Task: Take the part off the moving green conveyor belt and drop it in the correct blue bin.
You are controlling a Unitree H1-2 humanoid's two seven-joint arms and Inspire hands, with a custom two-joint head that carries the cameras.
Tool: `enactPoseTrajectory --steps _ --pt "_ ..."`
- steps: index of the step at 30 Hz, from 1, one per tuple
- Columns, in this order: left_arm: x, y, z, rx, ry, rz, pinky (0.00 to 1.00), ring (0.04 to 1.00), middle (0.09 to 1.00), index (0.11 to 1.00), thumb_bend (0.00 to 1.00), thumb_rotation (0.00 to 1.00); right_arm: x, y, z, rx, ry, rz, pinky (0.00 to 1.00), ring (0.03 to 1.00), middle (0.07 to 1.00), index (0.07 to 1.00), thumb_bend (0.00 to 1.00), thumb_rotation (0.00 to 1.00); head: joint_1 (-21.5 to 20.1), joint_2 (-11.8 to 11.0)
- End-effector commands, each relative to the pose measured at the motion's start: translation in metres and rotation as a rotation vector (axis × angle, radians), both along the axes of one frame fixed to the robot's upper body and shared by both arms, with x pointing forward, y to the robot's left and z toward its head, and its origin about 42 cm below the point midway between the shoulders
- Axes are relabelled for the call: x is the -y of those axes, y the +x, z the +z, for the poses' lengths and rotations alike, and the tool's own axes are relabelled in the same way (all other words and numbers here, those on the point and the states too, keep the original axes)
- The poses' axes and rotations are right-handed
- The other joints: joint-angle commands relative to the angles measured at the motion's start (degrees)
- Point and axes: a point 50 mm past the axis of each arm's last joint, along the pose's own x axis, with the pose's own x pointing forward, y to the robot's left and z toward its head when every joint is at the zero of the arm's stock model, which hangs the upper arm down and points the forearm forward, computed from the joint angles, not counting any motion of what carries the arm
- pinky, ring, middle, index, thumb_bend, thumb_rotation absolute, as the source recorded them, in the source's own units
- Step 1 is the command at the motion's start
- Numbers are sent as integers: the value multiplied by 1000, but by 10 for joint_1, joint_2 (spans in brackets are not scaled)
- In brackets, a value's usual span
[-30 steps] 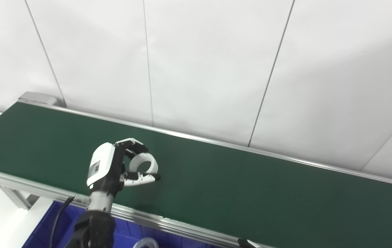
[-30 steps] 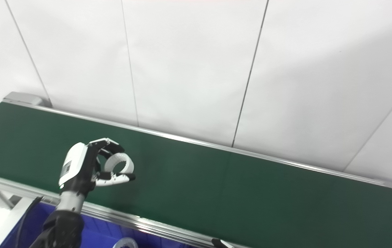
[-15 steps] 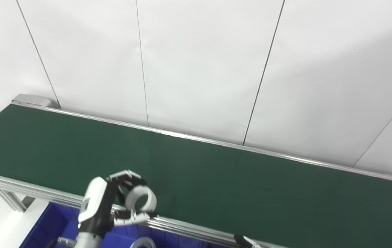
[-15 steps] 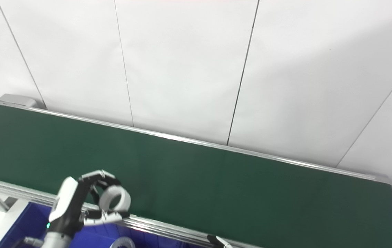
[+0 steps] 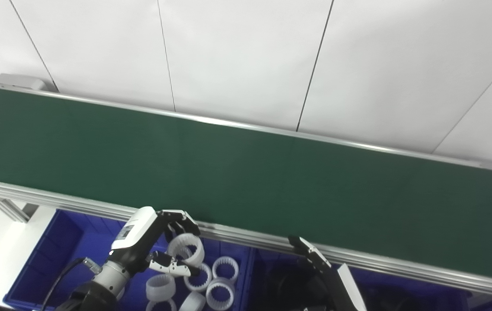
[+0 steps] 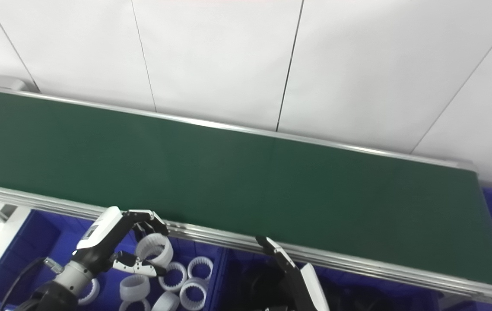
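While its dark forearm rises from the bottom-left corner, the left hand hangs above the left blue bin, white back turned up and to the left, fingers curled over from above and the thumb reaching in from below. Between them it grips a white ring-shaped part — toothed on its inner wall — by the rim. The part stands nearly on edge, its open bore facing the camera and slightly downward, so its axis runs roughly toward the viewer rather than straight up. It is held clear of the bin floor, just in front of the conveyor's near rail.

Below and to the right of the held part lie several more white rings, flat on the bin floor with their holes facing up, clustered close together, some touching.

The right hand comes up from the bottom edge near the middle, over a neighbouring bin whose contents look dark; its fingers point up toward the rail, straight and holding nothing.

Beyond the rail, the green conveyor belt runs across the whole view — bare along its length — with a white panelled wall behind it.
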Motion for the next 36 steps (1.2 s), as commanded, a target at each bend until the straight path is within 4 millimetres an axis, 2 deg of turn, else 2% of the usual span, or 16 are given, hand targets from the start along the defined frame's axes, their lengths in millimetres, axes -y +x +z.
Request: enactPoseTrajectory --steps 1,6,10,11,16,18,19,21,22,23,24,25,27,31,35,36 --pt "2 4 13 34 28 -57 373 412 477 516 497 0 -2 7 14 53 23 -5 777 850 875 878 916 232 0 0" --pt "6 5 14 12 144 -138 359 421 474 512 498 0 -2 7 16 55 16 -6 779 855 877 879 915 248 5 16" --pt "9 8 16 14 263 -199 496 472 481 492 501 0 -3 8 18 55 25 -6 783 858 881 881 916 239 5 20" --pt "11 8 16 14 313 -210 581 487 502 466 500 0 -3 8 19 52 26 -7 784 858 881 884 915 234 6 22" --pt "18 9 17 -16 475 -211 720 475 531 452 498 0 -3 8 21 56 28 -10 778 854 877 886 912 244 5 25" --pt "22 10 18 -44 588 -218 776 644 532 460 506 0 -4 8 22 61 32 -9 778 852 875 885 911 239 3 27" --pt "24 11 19 -61 643 -223 893 739 642 484 498 51 -4 9 22 62 32 -10 781 854 875 886 912 241 1 28" --pt "28 11 20 -73 705 -222 982 809 736 498 495 86 -4 8 22 64 31 -14 780 851 872 883 914 247 0 30" --pt "29 11 20 -75 718 -220 986 813 742 498 496 88 -5 8 23 63 26 -14 779 851 871 883 915 248 0 30" --pt "29 10 21 -75 738 -216 993 837 769 613 544 273 -5 8 24 61 25 -14 774 848 871 883 915 250 -1 32" --pt "30 10 22 -73 749 -208 997 871 808 691 616 408 -5 8 24 58 28 -13 772 848 872 885 914 249 -1 32" --pt "29 9 23 -73 757 -199 999 905 846 751 694 501 -5 8 24 57 32 -12 776 849 874 885 913 243 -3 34" --pt "28 6 25 -77 744 -169 1000 949 895 814 793 570 -5 7 25 54 31 -11 776 849 876 885 914 248 -4 37" --pt "22 -4 33 -80 645 -110 1000 987 966 893 902 562 -5 7 26 58 31 -12 768 846 875 884 922 262 -7 41" --pt "14 -13 39 -93 501 -91 1000 965 965 904 921 496 -5 7 28 58 27 -10 769 844 875 884 925 265 -12 44" --pt "13 -16 41 -88 412 -94 1000 961 963 905 922 488 -5 7 28 61 28 -7 769 844 875 884 925 265 -16 46"
